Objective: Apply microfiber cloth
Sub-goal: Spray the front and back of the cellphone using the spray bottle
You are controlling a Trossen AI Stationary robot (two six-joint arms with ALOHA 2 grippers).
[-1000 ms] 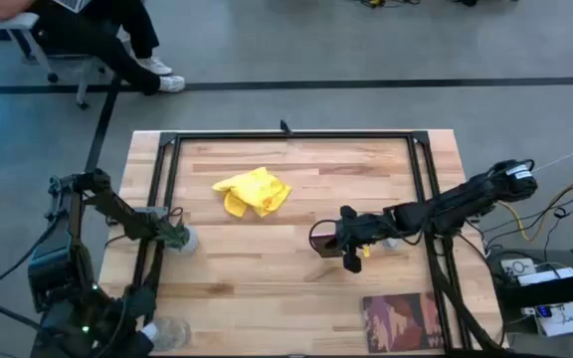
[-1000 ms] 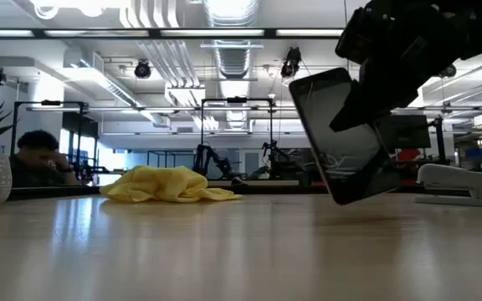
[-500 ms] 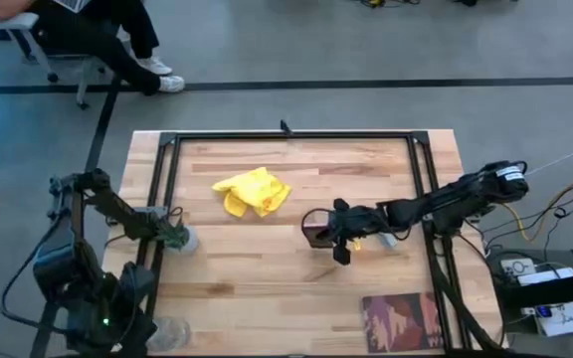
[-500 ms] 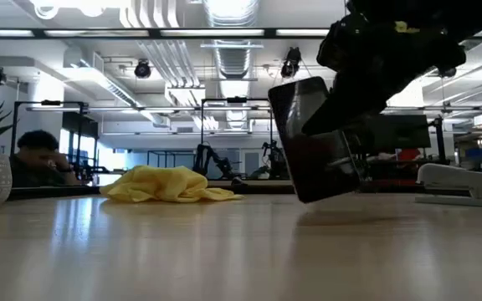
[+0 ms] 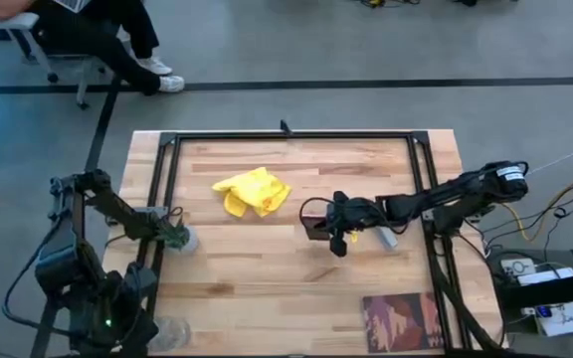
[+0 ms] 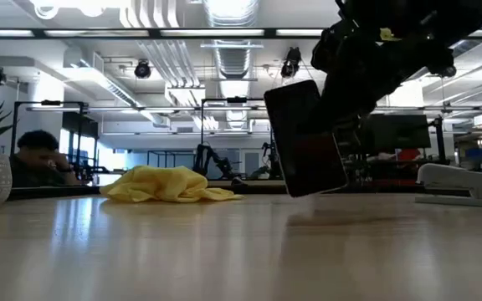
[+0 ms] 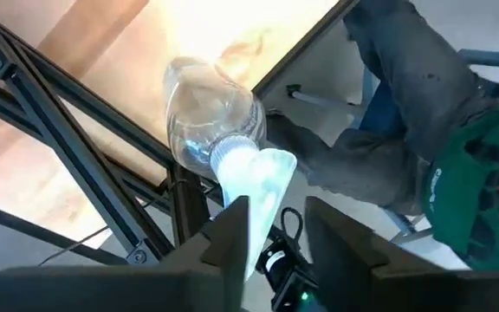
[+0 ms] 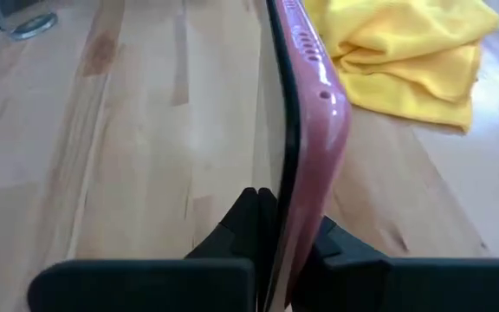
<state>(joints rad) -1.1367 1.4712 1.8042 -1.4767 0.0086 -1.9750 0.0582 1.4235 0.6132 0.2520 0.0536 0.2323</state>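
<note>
Beside the microfiber cloth [image 5: 253,191], apart, right tool [image 5: 318,227] grasping a phone [image 6: 305,139], left tool [image 5: 179,239] unclear

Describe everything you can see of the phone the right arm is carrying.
The phone is a thin slab with a dark glass face and a pinkish edge dotted with small holes. The right gripper is shut on it, pinching it edge-on between its fingers. It hangs clear of the wooden table, slightly tilted, near the middle. The yellow microfiber cloth lies apart from it, crumpled, not touching.
</note>
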